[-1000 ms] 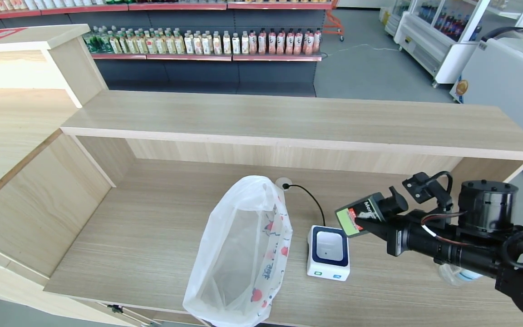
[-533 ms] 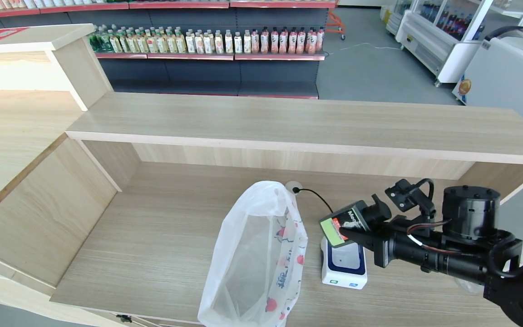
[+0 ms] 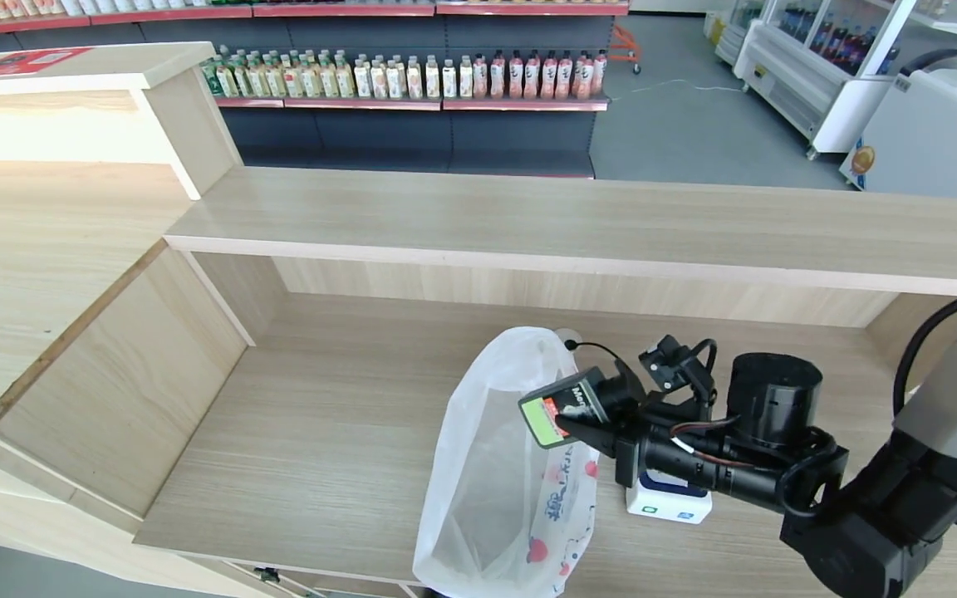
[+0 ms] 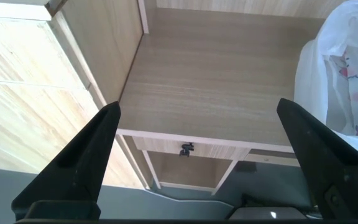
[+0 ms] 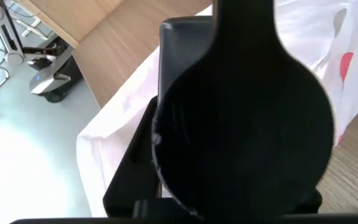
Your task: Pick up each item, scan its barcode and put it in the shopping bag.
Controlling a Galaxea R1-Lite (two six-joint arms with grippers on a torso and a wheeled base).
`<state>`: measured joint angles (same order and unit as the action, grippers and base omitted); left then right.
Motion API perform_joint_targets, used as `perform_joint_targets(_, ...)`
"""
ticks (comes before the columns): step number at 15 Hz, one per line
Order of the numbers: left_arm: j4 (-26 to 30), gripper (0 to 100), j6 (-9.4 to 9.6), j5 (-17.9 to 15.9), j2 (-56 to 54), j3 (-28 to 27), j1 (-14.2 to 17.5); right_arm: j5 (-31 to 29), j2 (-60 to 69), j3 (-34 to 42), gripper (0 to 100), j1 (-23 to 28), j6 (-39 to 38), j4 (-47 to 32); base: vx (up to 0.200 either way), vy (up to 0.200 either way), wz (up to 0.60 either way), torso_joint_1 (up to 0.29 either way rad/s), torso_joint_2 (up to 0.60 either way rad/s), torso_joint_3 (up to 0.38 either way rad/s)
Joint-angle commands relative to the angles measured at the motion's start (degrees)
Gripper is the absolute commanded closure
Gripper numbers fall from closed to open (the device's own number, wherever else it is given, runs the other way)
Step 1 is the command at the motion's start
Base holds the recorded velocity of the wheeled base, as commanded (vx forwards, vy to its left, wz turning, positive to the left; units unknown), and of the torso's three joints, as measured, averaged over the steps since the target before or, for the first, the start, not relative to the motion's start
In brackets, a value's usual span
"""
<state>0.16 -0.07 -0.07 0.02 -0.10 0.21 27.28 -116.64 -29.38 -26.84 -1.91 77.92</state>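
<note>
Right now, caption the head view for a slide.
Right tool holds a dark box over the shopping bag mouth, beside the scanner.

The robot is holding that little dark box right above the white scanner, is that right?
No. The right gripper holds the box above the open mouth of the shopping bag; the white scanner stands beside the bag. The head view shows it.
</note>
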Motion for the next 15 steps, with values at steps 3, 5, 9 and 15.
perform_joint_targets(3,0.02,0,-0.01,-0.01,-0.02,0.01,-0.03,0.14,-7.55,-0.42,100,-0.23,-0.46,1.27,0.000,0.000,0.00,0.000,0.00,0.000)
perform_joint_targets(5,0.02,0,-0.01,0.07,-0.02,0.01,-0.03,0.23,-10.45,-2.61,100,-0.31,-0.28,1.18,0.000,0.000,0.00,0.000,0.00,0.000)
perform_joint_targets(9,0.02,0,-0.01,-0.01,-0.02,0.01,-0.03,-2.06,-15.90,-12.37,100,-0.40,0.07,-4.45,0.000,0.000,0.00,0.000,0.00,0.000)
perform_joint_targets(15,0.02,0,-0.01,0.07,-0.02,0.01,-0.03,-8.12,-20.91,-23.09,100,-3.30,1.65,-12.71,0.000,0.000,0.00,0.000,0.00,0.000)
